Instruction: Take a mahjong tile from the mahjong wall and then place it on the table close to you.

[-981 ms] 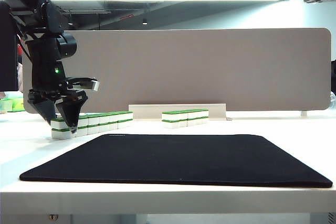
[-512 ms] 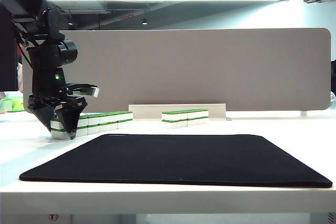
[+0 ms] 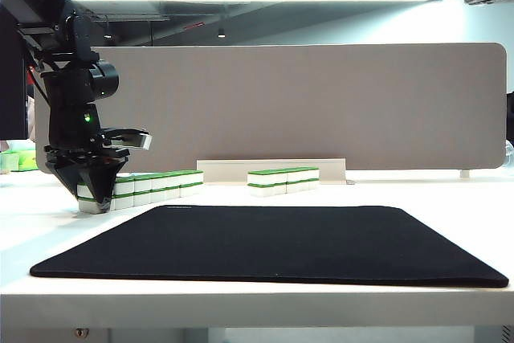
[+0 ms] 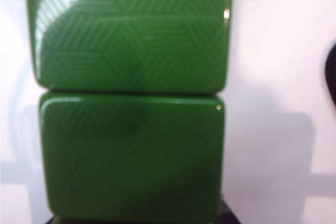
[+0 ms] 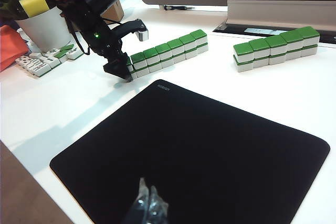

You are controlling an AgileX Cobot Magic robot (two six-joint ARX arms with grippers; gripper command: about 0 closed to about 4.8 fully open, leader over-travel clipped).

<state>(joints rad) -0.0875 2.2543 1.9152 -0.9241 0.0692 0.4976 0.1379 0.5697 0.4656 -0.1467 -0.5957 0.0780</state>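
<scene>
The left pincer (image 3: 95, 198) closes around the mahjong wall's (image 3: 152, 185) end tile (image 4: 131, 156), grip apparently unfinished; next comes lifting. The right pincer (image 5: 148, 205) hangs shut above the mat (image 5: 210, 156).

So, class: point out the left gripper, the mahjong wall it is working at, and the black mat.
left gripper (image 3: 95, 197), exterior view, at the fingertips over the wall's near end.
mahjong wall (image 5: 169, 51), right wrist view, green top of a middle tile.
black mat (image 3: 273, 240), exterior view, bare centre.
</scene>
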